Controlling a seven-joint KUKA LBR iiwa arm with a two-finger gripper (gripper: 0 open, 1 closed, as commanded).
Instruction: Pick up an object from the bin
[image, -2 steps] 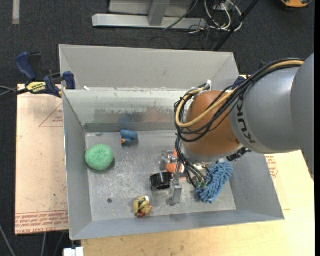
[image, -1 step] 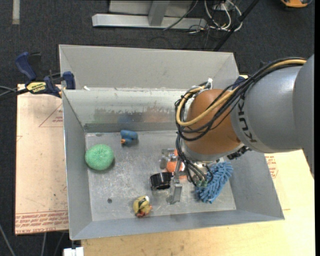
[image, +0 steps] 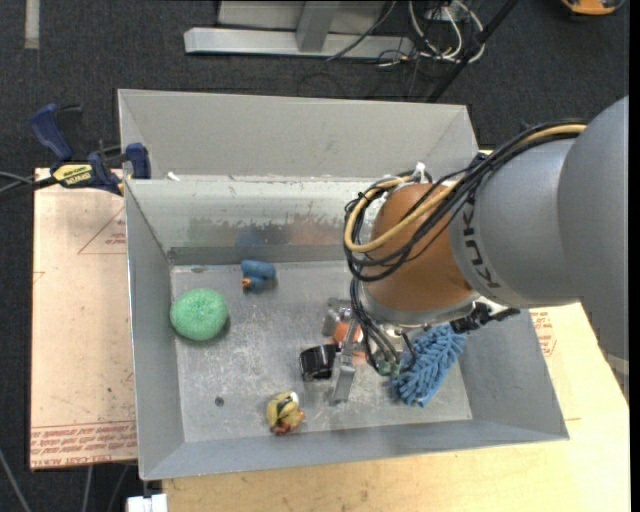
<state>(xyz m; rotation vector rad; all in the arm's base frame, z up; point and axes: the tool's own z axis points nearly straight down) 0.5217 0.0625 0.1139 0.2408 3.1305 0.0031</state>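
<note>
the gripper hangs low over the floor of the grey metal bin, and the thing nearest it is a small black block-shaped piece, just beside the gripper's tip on the side facing the green round fuzzy ball. from that ball the black piece lies to the right and a little nearer the front wall, well apart from it.

by its look the black piece should be light and rigid, likely hard plastic, so it will not give under pressure. its faces may be smooth, and it could skid or tip on the metal floor. the best hold is probably across its two flatter sides, low down and square. it is dark, compact and boxy, with a paler glint on top; finer detail is too small to read.

whether the gripper is spread or closed, i cannot tell, as the cabled wrist covers most of it.

farther right of the ball, past the gripper, lies a blue shaggy microfibre tuft. a small yellow and red lump sits right of the ball, by the front wall.
</note>
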